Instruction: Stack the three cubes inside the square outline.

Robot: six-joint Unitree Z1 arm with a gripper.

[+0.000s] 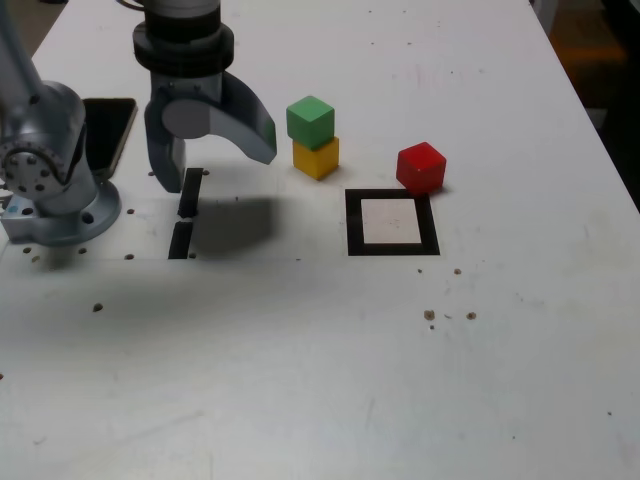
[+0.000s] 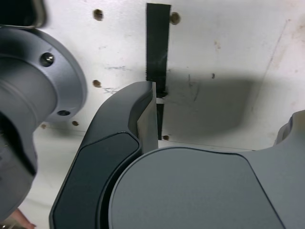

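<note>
One cube [image 1: 310,119] atop another [image 1: 316,157].

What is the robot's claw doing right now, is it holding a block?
Gripper: open, fingers spread wide, holding nothing. It hangs over the black strips, away from all three cubes.

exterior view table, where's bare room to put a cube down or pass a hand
Free: the square outline's white centre, and the wide table area nearer the camera. Crowded: the green cube on the yellow cube, with the red cube at the outline's far corner. The open claw hangs over the black strips.
</note>
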